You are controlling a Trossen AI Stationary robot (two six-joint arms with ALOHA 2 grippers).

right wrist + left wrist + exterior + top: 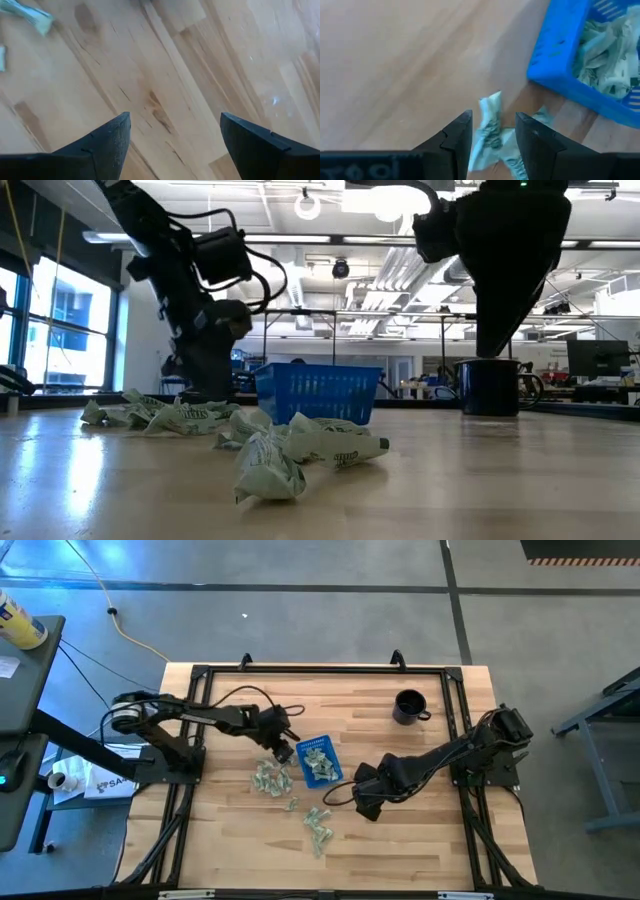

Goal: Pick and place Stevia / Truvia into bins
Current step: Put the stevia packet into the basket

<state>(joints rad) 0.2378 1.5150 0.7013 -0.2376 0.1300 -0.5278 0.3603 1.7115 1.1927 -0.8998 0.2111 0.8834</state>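
Packets scattered near one blue tray (320, 762)

Loose packets (318, 824) are seen nearer than the tray; bare wood lies beyond. A crumpled packet (492, 132) sits between the left gripper's (283, 752) parted fingers, grip unclear. The right gripper (366, 802) is held wide open. One mug (408, 707) stands farthest.

Left tool (283, 752) reaches toward the middle, fingers parted around a packet; right tool (366, 802) low, near-centre, fingers spread wide.
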